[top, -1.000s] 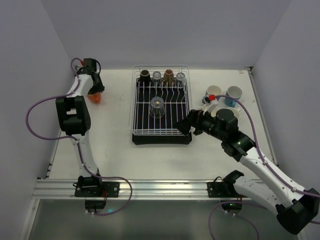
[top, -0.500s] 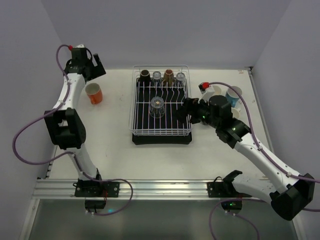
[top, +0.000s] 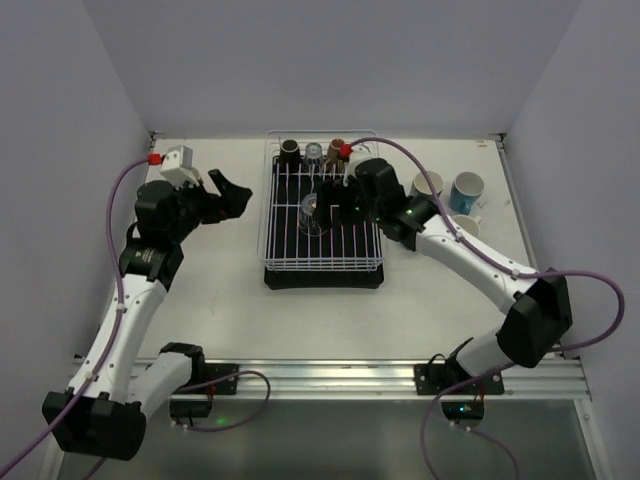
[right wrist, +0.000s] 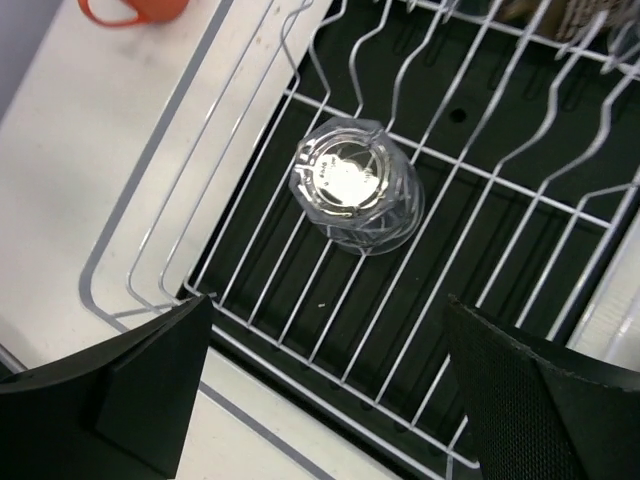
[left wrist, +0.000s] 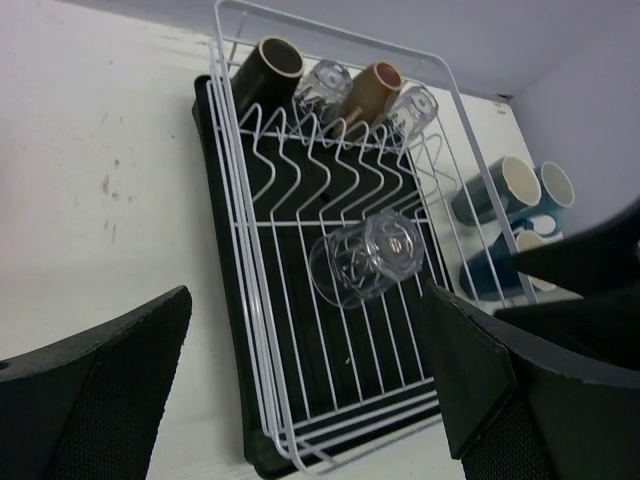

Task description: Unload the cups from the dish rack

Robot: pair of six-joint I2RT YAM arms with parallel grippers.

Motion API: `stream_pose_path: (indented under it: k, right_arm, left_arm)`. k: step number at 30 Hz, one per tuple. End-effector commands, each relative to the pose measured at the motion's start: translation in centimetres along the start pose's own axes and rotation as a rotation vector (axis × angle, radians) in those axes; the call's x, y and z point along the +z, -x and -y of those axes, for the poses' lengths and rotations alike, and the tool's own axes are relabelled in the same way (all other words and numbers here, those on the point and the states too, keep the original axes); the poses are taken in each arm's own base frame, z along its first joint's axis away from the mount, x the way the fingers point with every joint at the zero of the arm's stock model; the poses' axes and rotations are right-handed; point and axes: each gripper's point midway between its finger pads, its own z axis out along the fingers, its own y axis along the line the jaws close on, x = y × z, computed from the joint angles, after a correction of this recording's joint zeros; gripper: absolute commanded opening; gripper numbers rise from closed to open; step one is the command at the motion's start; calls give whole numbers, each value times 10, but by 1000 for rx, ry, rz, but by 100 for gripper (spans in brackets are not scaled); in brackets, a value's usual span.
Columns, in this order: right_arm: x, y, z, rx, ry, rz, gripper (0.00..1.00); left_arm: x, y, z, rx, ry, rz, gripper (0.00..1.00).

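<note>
"Since the rack (top: 295, 245) heads the list, where does it stand?"
"Item one: white wire rack on a black tray (top: 322, 280), middle of the tabletop (top: 220, 300), nearer the far edge."
"Contents?"
"Far row, left to right: dark cup (left wrist: 266, 63), left glass (left wrist: 325, 80), brown cup (left wrist: 370, 88), right glass (left wrist: 415, 105), each tilted among the prongs. Item six: one clear tumbler (right wrist: 355, 185), alone near the rack's middle, base uppermost."
"Anything off the rack?"
"Mugs (top: 466, 190) — a close group on the tabletop right of the rack, teal-blue outside and pale inside in the left wrist view. I count four, one partly behind the right arm. One orange cup (right wrist: 135, 8) on the tabletop outside the rack, only its edge showing in the right wrist view."
"Right fingers?"
"Right fingers (right wrist: 130, 375): spread wide, holding nothing, above the rack with the tumbler between them in their own camera's view — apart from it, no contact. The arm reaches in from the right."
"Left fingers?"
"Left fingers (left wrist: 100, 390): likewise spread wide and empty, above the tabletop left of the rack, pointed toward it."
</note>
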Motion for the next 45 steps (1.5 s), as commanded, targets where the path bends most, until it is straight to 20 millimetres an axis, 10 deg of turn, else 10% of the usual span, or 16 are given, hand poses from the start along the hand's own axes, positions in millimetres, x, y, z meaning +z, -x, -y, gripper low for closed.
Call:
stream_pose_path:
  k: [1, 6, 18, 23, 25, 31, 39, 45]
  right_arm:
    - [17, 4, -9, -95, -34, -17, 99]
    - [63, -11, -7, -117, -64, -92, 99]
    - [118, -4, 8, -133, -187, -111, 99]
    - [120, -1, 3, -111, -181, -88, 70]
    - [114, 3, 2, -93, -177, -67, 46]
    - [65, 50, -9, -44, -148, 105, 32]
    - [0, 64, -29, 108, 7, 255, 34]
    - [-62, 83, -80, 278, 347, 373, 34]
  left_arm:
    - [-27, -10, 27, 18, -164, 22, 99]
    - [-57, -42, 35, 63, -258, -2, 99]
    - [-51, -84, 23, 86, -266, -81, 97]
    - [-53, -84, 33, 77, -310, -92, 95]
    - [-54, -83, 37, 65, -330, -97, 95]
    - [-56, -85, 51, 9, -400, -122, 92]
    - [-61, -76, 83, -106, -567, -137, 84]
    - [-59, -68, 121, -173, -713, -141, 80]
